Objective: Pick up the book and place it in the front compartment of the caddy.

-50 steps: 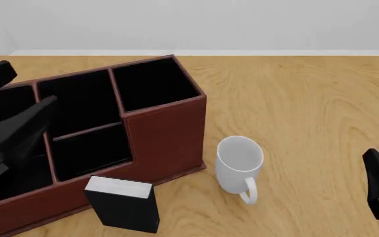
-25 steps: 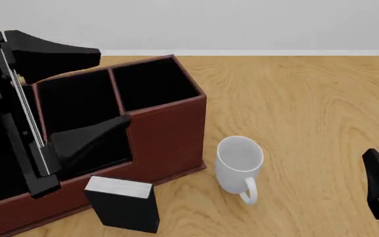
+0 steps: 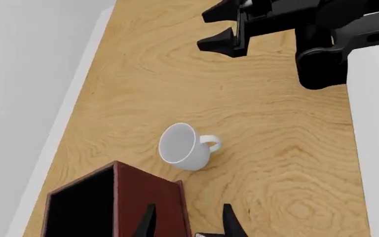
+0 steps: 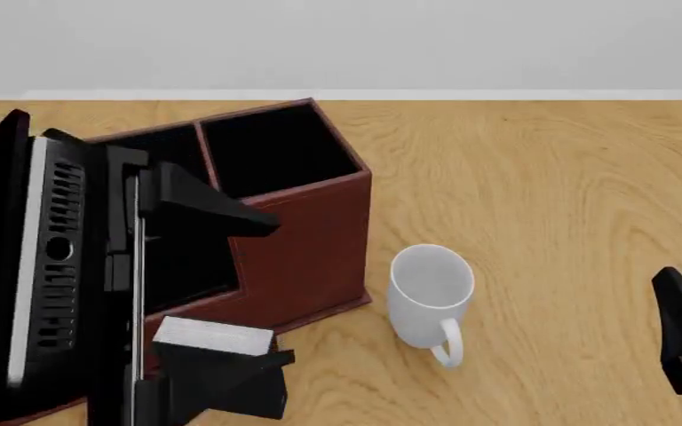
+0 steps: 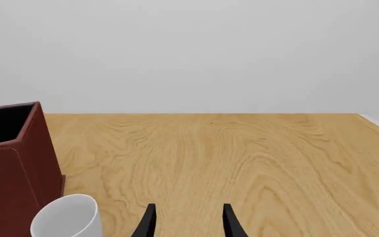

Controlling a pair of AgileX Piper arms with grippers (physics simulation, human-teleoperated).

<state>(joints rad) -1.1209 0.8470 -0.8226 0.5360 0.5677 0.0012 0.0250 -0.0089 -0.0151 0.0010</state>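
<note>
Presently the book (image 4: 217, 355) stands upright on the table (image 4: 554, 195) just in front of the caddy (image 4: 299, 235), close against its near wall, pale page edge facing up; it is outside every cell. Left gripper (image 4: 241, 297) hangs over the caddy's near side, its body covering most of the low cells, so the front compartment cannot be made out in the front view. Its two fingers are spread wide: the upper finger (image 4: 217, 209) lies across the caddy's tall corner block, the lower finger (image 4: 228, 373) overlaps the book's front face; whether either pad touches the book cannot be told. Nothing sits between them as a grasp. In the left wrist view the fingertips show apart, with the caddy's tall back cell and the white mug (image 3: 184, 146) beyond them. White mug stands upright to the right of the caddy, near its corner but apart from it, handle turned toward the camera side in the front view. Right gripper (image 5: 187, 222) is well to the right of the caddy, past the mug, low over bare table; its fingers stand apart, holding nothing, with the caddy's corner and the mug rim at the edge of its wrist view.
</note>
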